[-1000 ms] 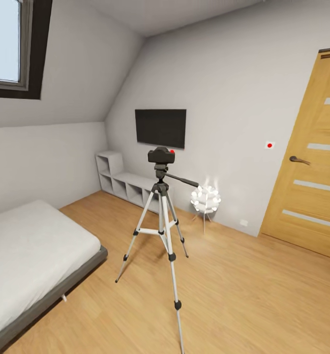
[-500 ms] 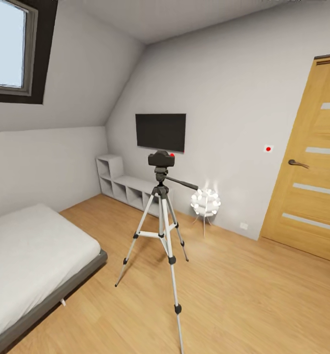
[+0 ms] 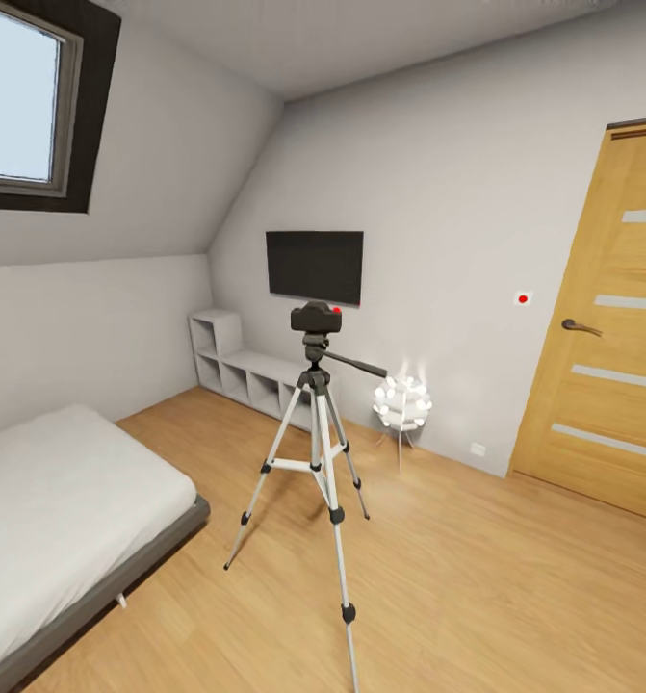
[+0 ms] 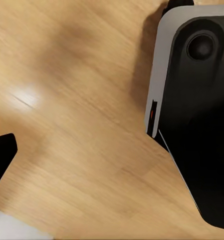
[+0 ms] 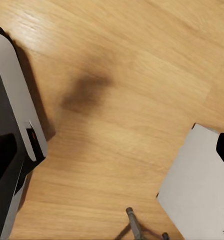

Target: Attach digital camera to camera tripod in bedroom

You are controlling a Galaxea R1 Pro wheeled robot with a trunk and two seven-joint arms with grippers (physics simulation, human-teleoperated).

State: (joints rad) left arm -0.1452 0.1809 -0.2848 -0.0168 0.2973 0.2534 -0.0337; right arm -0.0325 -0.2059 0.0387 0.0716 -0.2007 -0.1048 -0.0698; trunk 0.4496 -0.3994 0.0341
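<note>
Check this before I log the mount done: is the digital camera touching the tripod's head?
Touching. Head view: the digital camera sits directly on the camera tripod head, no gap.

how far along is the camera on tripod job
Looks done: the digital camera sits on top of the camera tripod, which stands on the wooden floor in the bedroom. Nothing is in hand, and no step looks left, though the mount itself is too small to check.

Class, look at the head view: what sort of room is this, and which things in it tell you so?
Most likely an attic bedroom: a bed with a white mattress stands under a sloped wall, a TV hangs opposite, and there is a wooden door.
</note>
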